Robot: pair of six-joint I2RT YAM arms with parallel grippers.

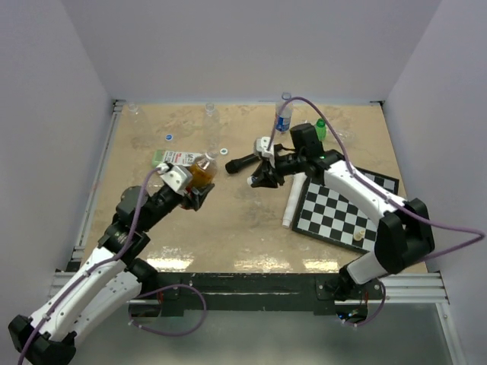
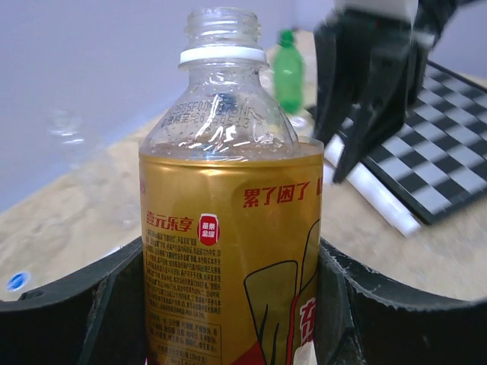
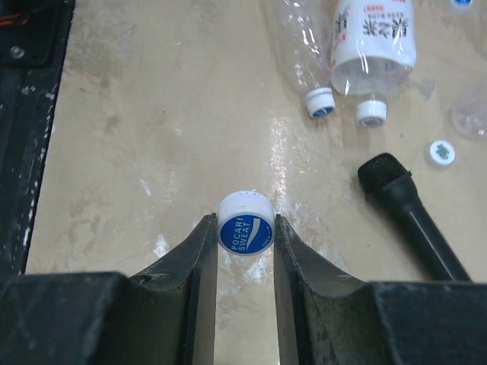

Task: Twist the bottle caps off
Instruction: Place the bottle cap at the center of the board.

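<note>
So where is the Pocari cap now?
Right wrist view: the cap is pinched in the right pincer, with the microphone to its right.

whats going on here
Two robot arms are unscrewing bottle caps. The left end effector is clamped around an amber bottle whose neck is open, with the cap off. The right end effector pinches a white and blue cap over the table. A white-labelled bottle lying nearby has its cap on, so the job isn't finished.
</note>
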